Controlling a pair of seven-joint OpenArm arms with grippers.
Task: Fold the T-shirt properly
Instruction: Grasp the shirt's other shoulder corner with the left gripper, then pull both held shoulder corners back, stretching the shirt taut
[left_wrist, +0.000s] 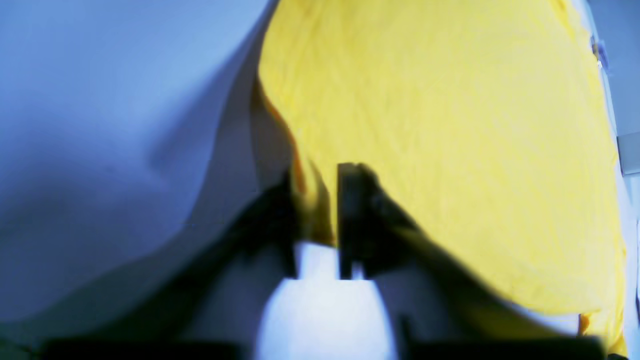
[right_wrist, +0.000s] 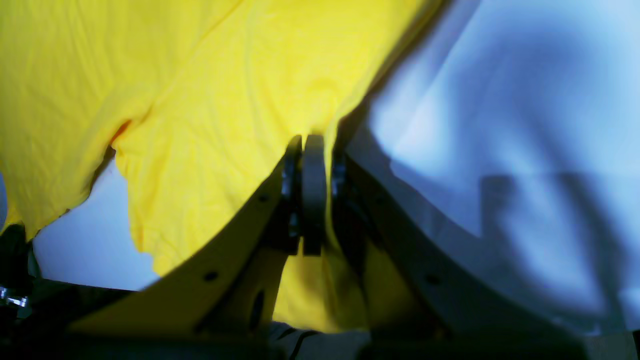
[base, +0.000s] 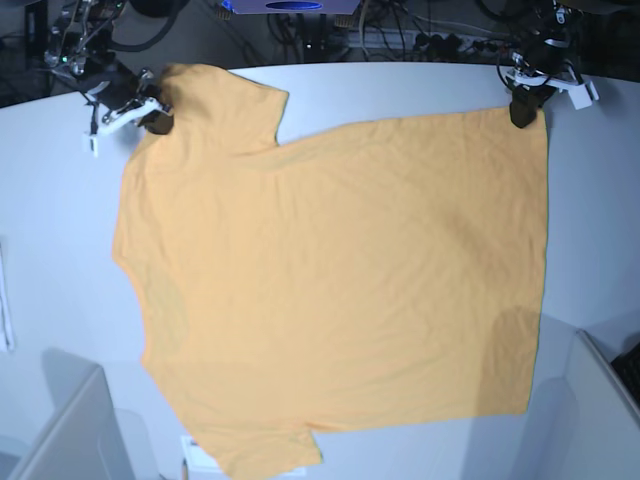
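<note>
The light-orange T-shirt (base: 330, 280) lies spread flat on the white table (base: 60, 250), with its sleeves on the left side of the base view and its hem on the right. My left gripper (base: 522, 115) is at the far right corner, closing on the hem corner. In the left wrist view the fingers (left_wrist: 322, 210) are closing around the fabric edge (left_wrist: 450, 125). My right gripper (base: 155, 122) is at the far left, shut on the shirt beside the upper sleeve. In the right wrist view the gripper (right_wrist: 312, 165) clamps yellow cloth (right_wrist: 200, 100). No black marks or neck tag show.
Cables and equipment (base: 300, 15) line the table's back edge. Grey panels stand at the near left (base: 60, 430) and near right (base: 590, 410) corners. A small white object (base: 195, 455) lies by the lower sleeve at the front edge.
</note>
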